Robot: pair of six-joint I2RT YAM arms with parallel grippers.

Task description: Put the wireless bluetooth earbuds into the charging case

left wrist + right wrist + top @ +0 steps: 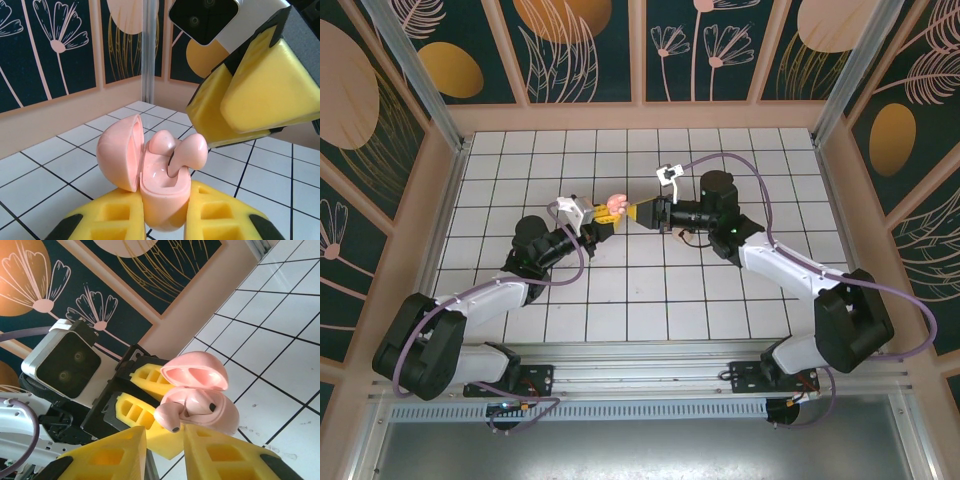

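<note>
The left fingers [107, 220] pinch the base of the charging case [162, 192] at the lower centre of the left wrist view. Its lid is swung open to the left, over the tiled desk [35, 175]. One earbud [161, 141] sits in its well. The second earbud [192, 147] leans half in, stem down. The right fingers [265, 95], narrowly apart and empty, hang at the upper right, just beside it.

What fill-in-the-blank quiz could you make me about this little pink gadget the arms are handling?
The charging case is gripped by the ___ tool. Its lid stands ___. The case carries ___ pink earbuds. The fingers are coloured ___.
Missing words: left; open; two; yellow.
</note>
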